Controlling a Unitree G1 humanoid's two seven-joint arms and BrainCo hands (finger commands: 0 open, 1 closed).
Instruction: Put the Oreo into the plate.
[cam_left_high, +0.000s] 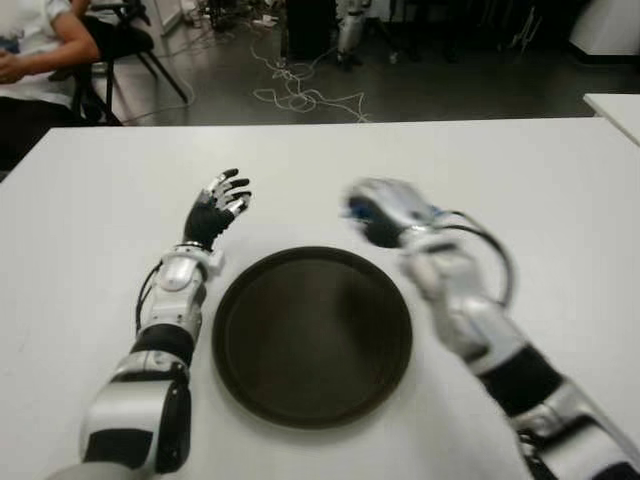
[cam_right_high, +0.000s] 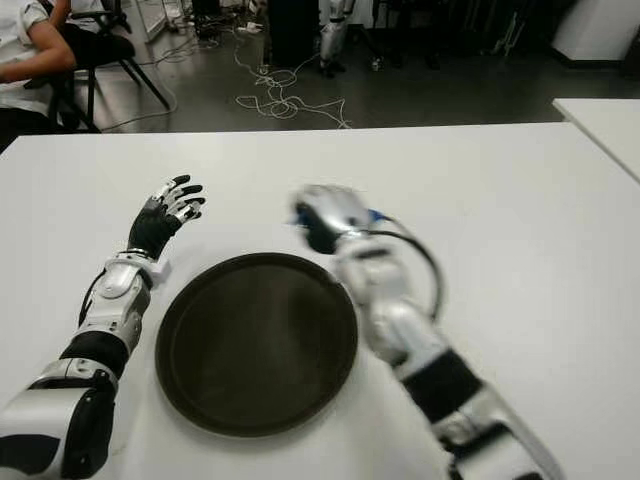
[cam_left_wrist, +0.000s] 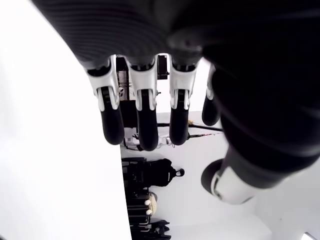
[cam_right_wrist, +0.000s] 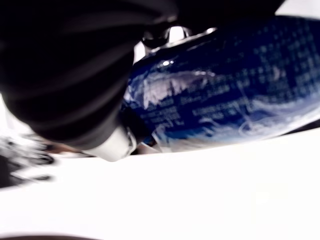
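A round dark plate (cam_left_high: 312, 335) lies on the white table (cam_left_high: 90, 220) in front of me. My right hand (cam_left_high: 382, 213) hovers just past the plate's far right rim, blurred by motion, and is shut on the blue Oreo pack (cam_right_wrist: 225, 95), which fills the right wrist view against the palm. A bit of blue wrapper (cam_right_high: 372, 215) shows at the hand in the right eye view. My left hand (cam_left_high: 218, 208) shows left of the plate's far edge, fingers (cam_left_wrist: 145, 115) spread and holding nothing.
A seated person (cam_left_high: 30, 50) and a chair are beyond the table's far left corner. Cables (cam_left_high: 300, 95) lie on the floor behind the table. A second white table's corner (cam_left_high: 615, 110) shows at the far right.
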